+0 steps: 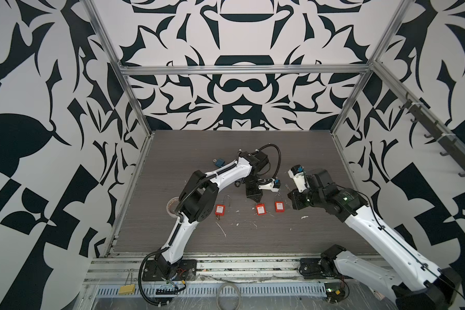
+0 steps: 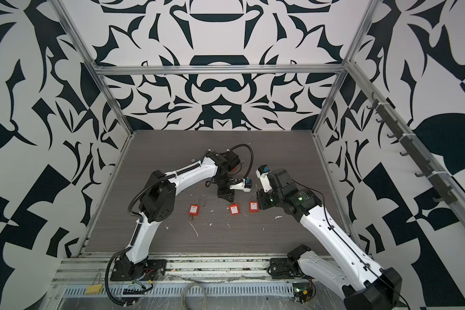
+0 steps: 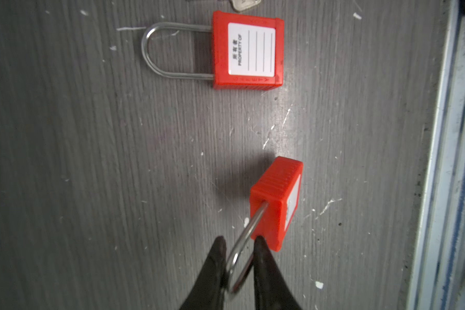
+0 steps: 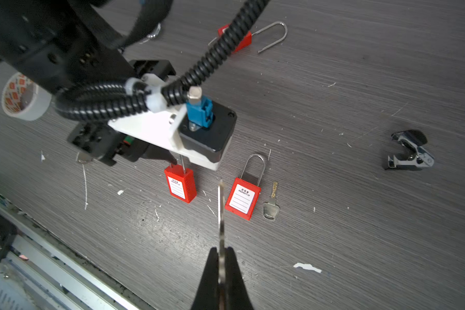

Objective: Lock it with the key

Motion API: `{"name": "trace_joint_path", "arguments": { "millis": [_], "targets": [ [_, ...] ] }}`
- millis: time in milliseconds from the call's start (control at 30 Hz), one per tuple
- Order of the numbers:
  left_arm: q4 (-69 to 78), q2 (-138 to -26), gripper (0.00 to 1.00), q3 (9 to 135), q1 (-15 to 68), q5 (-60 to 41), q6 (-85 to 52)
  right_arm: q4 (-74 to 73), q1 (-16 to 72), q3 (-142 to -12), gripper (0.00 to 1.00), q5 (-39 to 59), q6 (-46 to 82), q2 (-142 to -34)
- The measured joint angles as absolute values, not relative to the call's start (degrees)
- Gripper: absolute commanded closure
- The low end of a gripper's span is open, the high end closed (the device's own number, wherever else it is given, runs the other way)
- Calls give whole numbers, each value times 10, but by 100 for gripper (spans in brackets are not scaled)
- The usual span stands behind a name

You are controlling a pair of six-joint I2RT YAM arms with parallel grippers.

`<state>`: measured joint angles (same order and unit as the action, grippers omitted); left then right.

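Your task lock is the red plastic padlock with a steel shackle (image 3: 275, 198). In both top views it is the middle one of three in a row on the grey wood-grain tabletop (image 3: 91, 161). It stands on its base, slightly tilted, showing a ribbed side and a white label. Its shackle points up into your left gripper (image 3: 239, 241). The jaws there stand narrowly apart, with the shackle's loop between them and close against both fingers. You cannot tell whether they pinch it or merely bracket it, nor whether the shackle is latched. Your right gripper (image 4: 221, 249) is clamped on a flat silver key (image 4: 220, 209), seen edge-on. Its blade points out past the fingertips, clear of the lock. Just beside the standing lock, on its right in the top views, a second red padlock (image 4: 242, 198) lies flat, label up and shackle closed. A spare silver key (image 4: 271, 204) lies next to it. Farther off on the left, a third red padlock (image 1: 220, 209) lies with its shackle swung open.
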<state>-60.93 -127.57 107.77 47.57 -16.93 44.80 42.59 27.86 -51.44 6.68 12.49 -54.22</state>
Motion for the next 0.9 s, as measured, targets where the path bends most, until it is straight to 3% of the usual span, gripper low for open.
{"name": "trace_joint_path", "arguments": {
  "millis": [200, 400, 633, 900],
  "targets": [
    [-597, -1291, 67, 1095, 477, -164, 443, 431, 279, -509, 100, 69, 171, -535],
    [-577, -1294, 49, 1101, 476, -168, 433, 442, 278, -505, 100, 79, 204, -535],
    [-509, -1278, 46, 1077, 455, -193, 392, 452, 279, -505, 100, 99, 231, -536],
    [-323, -1049, 46, 837, 358, -254, 298, 445, 326, -502, 100, 119, 266, -607]
  ]
}}
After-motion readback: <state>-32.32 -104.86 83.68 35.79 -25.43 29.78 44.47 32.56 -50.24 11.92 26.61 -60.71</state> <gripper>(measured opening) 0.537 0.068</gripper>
